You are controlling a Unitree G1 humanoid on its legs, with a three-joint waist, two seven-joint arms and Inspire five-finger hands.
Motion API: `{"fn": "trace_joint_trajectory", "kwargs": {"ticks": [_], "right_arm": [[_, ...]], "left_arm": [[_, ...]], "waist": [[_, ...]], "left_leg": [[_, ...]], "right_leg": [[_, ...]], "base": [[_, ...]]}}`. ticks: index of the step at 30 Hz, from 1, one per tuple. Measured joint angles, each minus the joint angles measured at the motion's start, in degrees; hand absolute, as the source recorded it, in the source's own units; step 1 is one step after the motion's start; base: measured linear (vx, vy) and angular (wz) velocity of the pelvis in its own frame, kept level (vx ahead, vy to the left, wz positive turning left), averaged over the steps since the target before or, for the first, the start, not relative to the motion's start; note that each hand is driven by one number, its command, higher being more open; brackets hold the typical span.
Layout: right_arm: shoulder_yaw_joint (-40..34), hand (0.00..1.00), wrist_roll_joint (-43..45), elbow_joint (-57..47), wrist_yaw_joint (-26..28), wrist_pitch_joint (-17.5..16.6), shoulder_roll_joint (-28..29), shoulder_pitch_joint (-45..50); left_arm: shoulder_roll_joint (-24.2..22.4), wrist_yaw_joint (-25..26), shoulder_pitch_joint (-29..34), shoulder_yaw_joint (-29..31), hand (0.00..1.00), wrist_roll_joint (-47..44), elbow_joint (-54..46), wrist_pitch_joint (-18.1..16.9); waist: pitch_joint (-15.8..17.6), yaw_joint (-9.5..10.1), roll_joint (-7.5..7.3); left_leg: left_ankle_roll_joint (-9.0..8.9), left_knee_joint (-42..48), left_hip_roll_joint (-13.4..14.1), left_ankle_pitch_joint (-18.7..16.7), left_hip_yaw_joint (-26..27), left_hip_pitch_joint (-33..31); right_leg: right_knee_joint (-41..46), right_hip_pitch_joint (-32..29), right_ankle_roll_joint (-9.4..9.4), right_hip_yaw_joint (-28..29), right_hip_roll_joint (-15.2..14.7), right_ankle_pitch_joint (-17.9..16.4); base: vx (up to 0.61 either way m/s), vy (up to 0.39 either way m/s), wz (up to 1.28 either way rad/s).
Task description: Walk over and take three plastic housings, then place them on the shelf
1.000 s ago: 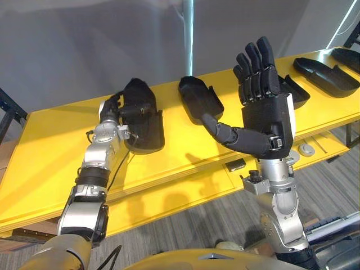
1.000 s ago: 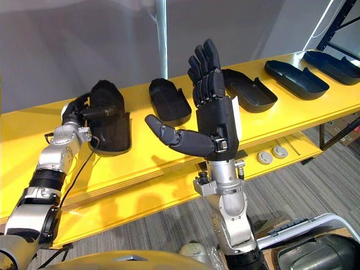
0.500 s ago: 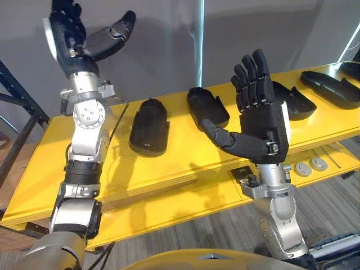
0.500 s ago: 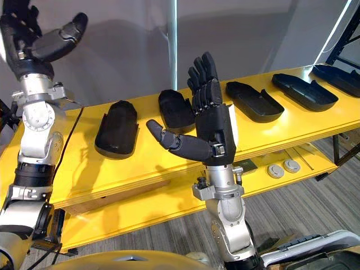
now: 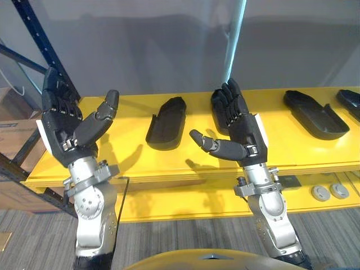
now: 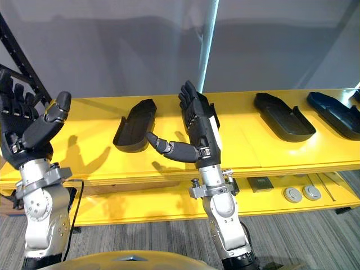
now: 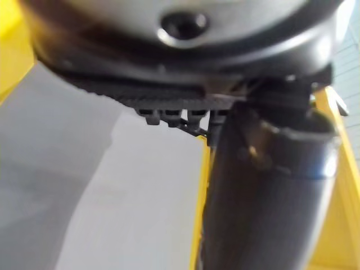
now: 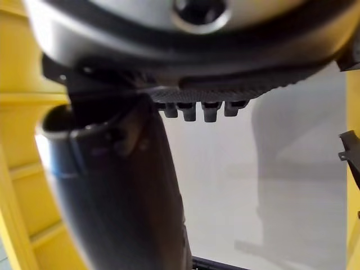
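Black housings point(image 5: 167, 122) line the yellow shelf point(image 5: 169, 156) mid-frame while left hand point(image 5: 63, 126) and right hand point(image 5: 244, 132) are held up, fingers straight, thumbs spread wide.

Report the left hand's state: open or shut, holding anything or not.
Open and empty: the left hand is raised with straight fingers and thumb spread, nothing between them.

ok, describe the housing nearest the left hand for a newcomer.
Find the yellow shelf against the grey wall, with a row of black housings on its top board. The one meant is the leftmost housing, seen between the raised left hand and right hand. The next housing is partly hidden behind the right hand; this one lies fully in view, bare yellow to its left.
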Motion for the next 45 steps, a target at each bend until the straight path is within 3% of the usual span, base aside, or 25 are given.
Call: {"fn": "trace_joint_trajectory", "kwargs": {"ticks": [1,2,7,13,17,25,27,34,45], "right_arm": [[-0.7,1.0,0.0,0.78,0.0,0.01,0.19,0.0],[-6.4,1.0,1.18,1.35,-2.5,0.0,1.97,0.09],[-6.4,1.0,1.19,1.34,-2.48,0.0,1.97,0.09],[-6.21,1.0,2.95,1.34,-0.32,0.02,1.89,-0.39],[-5.02,1.0,2.05,1.33,1.08,0.02,1.67,-1.11],[-6.58,1.0,0.41,-0.88,1.66,-0.17,1.38,-2.27],[-8.04,1.0,0.37,-1.72,1.35,-1.75,1.38,-2.27],[-11.77,1.0,-0.06,-3.71,0.12,-4.37,1.25,-2.06],[-13.56,1.0,0.05,-7.37,1.31,-6.18,-0.92,0.2]], "left_arm": [[-0.5,-0.91,1.43,0.63,1.0,-0.05,-0.09,-0.67],[-3.41,-13.33,6.19,2.62,1.0,-2.89,-0.07,-1.28],[-3.41,-13.33,6.18,2.55,1.0,-2.89,-0.07,-1.28],[-3.39,-13.8,6.12,1.09,1.0,-3.03,-0.07,-1.17],[-3.35,-14.64,6.17,-0.02,1.0,-3.0,-0.03,0.64],[-2.28,-21.15,6.28,-0.44,1.0,-2.52,3.75,8.7],[-1.43,-22.75,6.36,-1.36,1.0,-2.42,5.52,11.1],[-0.33,-22.59,6.02,-3.35,1.0,-1.73,11.37,16.92],[0.7,-17.67,3.38,-3.76,1.0,0.08,18.79,14.78]], "waist": [[0.1,0.17,-0.07],[4.27,1.29,-1.26],[4.51,1.29,-1.33],[7.24,1.3,-1.99],[8.24,1.5,-2.1],[8.84,1.1,-1.44],[9.08,0.56,-1.0],[9.02,-0.66,-0.66],[8.01,-1.73,0.85]], "left_leg": [[-0.01,-0.01,0.0,0.04,-0.14,-0.04],[0.05,0.01,0.04,0.22,-1.0,-0.2],[0.04,0.05,0.04,0.22,-1.06,-0.21],[0.16,0.22,0.03,0.77,-2.06,-1.43],[0.19,0.22,0.03,1.0,-2.17,-1.78],[0.03,0.22,0.18,0.63,-0.77,-1.02],[0.06,0.22,0.22,0.48,-0.32,-0.77],[-0.13,0.23,0.36,-0.03,1.54,0.24],[-0.12,0.19,0.37,-0.68,2.99,1.05]], "right_leg": [[-0.05,0.05,-0.01,-0.15,0.02,-0.02],[-0.58,0.65,-0.11,-1.04,0.1,-0.14],[-0.56,0.66,-0.11,-1.08,0.09,-0.14],[0.49,-0.35,-0.12,-2.04,-0.12,-0.12],[0.61,-0.46,-0.12,-2.56,-0.19,-0.12],[0.62,-0.45,-0.1,-1.34,-0.2,-0.12],[0.61,-0.45,-0.09,-0.89,-0.39,-0.12],[0.52,-0.38,-0.07,0.69,-0.34,-0.11],[0.36,-0.32,0.19,2.29,-0.28,0.07]], "base": [[-0.01,-0.001,0.05],[0.0,0.0,0.0],[0.0,0.0,0.0],[0.0,0.0,0.09],[-0.01,0.002,0.07],[0.01,0.002,-0.08],[0.02,0.014,-0.11],[0.02,0.002,-0.12],[0.0,0.005,-0.07]]}}
